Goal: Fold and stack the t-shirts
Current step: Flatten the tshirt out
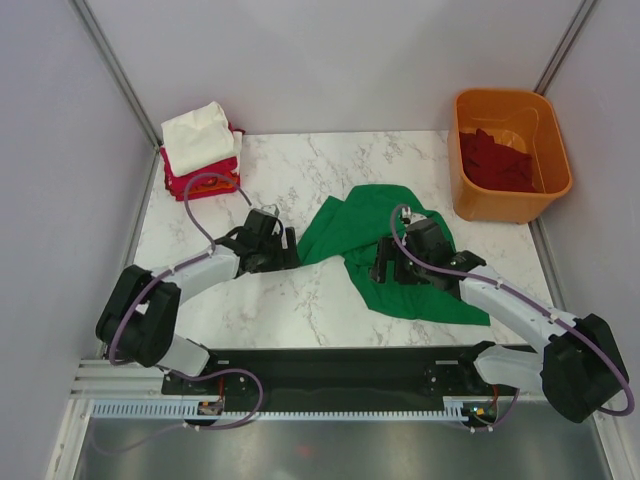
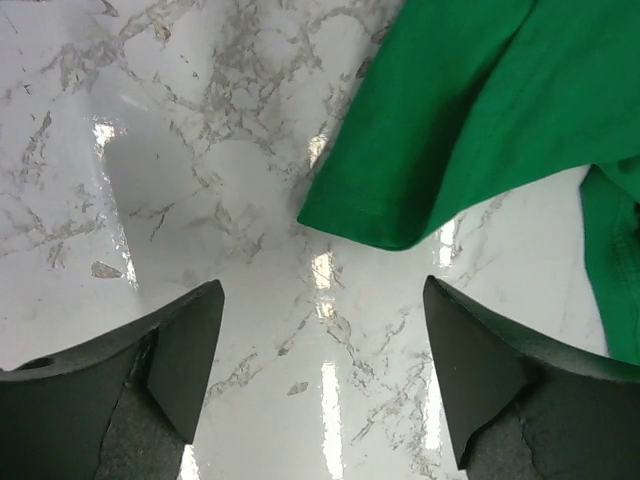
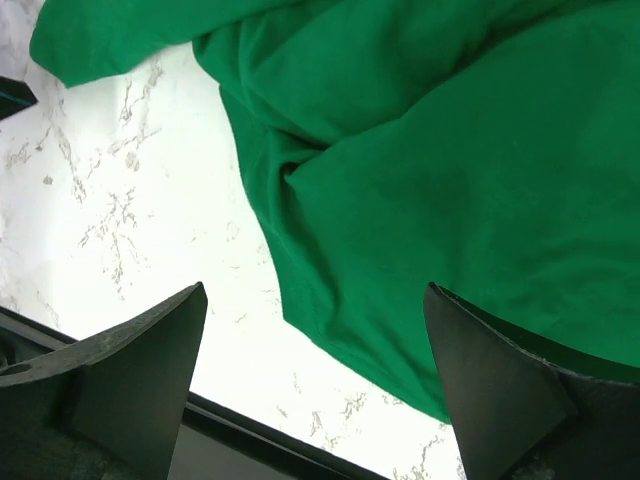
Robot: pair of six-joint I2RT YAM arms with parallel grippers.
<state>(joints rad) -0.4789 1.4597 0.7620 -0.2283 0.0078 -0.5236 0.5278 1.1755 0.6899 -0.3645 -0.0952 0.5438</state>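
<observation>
The marble worktop [image 1: 300,170] carries everything. In its middle, a little to the right, lies the green t-shirt [image 1: 365,225], open but crumpled and not flat, with one part reaching toward the near edge. At the far right corner stands the orange tub [image 1: 500,205] with dark maroon shirts [image 1: 495,160] inside. At the far left corner is the stack of folded shirts [image 1: 200,150], a cream-white one on top and red ones under it.

The right tool [image 3: 315,290] hangs over the near part of the green t-shirt. Its fingers are spread and they pinch nothing. The left tool [image 2: 322,285] is also spread and empty. It is above bare worktop, just beside the sleeve hem [image 2: 400,215], not over it.

I judge that the green shirt must first be spread out, and several things can go wrong here. If the left tool closes where it is now, it will meet only marble and miss the hem. Under the right tool the cloth has a deep crease [image 3: 290,170], so the fingers may catch two layers at once and the shirt will not open when pulled. The cloth also lies close to the near edge, so a pull toward the arms could slide it off the worktop.
</observation>
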